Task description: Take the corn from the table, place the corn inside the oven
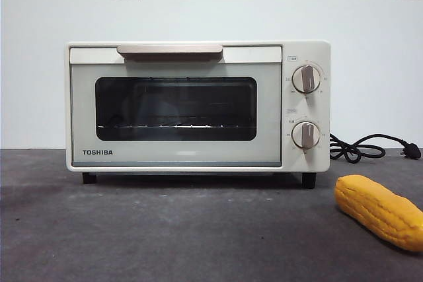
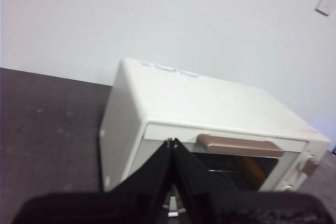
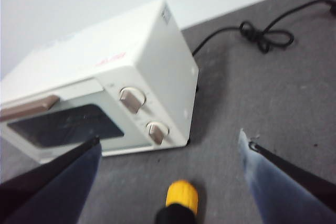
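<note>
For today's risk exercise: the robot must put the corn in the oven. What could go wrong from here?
1. The oven door is closed, so the corn cannot enter until the handle is pulled.
2. The rounded corn may roll as the open right gripper closes.
3. The cord lies nearby and may snag.

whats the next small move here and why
Probably lower the right gripper onto the corn: its jaws stand open with the cob's end between them, and the cob lies untouched on the table. The oven door is shut, with the shut left gripper away from its handle.
</note>
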`<state>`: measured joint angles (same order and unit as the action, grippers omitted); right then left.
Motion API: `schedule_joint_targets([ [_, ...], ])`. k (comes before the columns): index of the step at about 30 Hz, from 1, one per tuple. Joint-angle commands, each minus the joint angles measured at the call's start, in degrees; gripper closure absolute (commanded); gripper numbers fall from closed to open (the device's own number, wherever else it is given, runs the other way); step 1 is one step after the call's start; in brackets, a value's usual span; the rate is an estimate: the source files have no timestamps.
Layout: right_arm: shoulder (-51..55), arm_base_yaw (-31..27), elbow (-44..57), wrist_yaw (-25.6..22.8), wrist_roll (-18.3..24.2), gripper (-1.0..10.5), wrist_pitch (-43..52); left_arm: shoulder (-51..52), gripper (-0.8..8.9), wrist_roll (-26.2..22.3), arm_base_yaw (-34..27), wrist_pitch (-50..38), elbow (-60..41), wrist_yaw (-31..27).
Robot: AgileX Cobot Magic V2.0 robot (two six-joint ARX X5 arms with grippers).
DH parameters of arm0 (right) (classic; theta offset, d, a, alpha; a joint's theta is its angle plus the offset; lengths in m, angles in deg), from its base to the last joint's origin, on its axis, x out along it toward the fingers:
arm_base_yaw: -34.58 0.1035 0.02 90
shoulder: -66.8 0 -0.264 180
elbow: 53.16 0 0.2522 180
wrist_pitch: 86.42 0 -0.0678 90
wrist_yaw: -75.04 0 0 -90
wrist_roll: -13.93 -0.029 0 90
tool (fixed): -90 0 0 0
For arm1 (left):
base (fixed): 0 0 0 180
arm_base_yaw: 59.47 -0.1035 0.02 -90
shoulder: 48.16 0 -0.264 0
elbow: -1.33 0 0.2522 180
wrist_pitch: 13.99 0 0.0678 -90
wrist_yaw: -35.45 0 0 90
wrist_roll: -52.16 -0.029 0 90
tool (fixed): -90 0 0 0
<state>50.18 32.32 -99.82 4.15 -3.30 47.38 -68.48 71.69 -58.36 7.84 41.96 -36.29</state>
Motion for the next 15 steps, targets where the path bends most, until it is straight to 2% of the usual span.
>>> schedule_joint_targets([
  [1, -5.2, 0.0, -5.2, 1.2, 5.4, 5.0, -3.8, -3.2, 8.14, -0.9, 0.1, 0.0, 2.5, 1.8],
  [8, -17.9, 0.0, -15.0, 2.6, 12.9, 5.0, -12.9, -9.9, 8.14, -2.2, 0.1, 0.0, 8.5, 6.0],
  [15, -28.3, 3.4, -16.7, 4.0, 14.5, 5.0, -15.4, -14.8, 8.14, -2.3, 0.2, 0.1, 15.5, 7.9],
])
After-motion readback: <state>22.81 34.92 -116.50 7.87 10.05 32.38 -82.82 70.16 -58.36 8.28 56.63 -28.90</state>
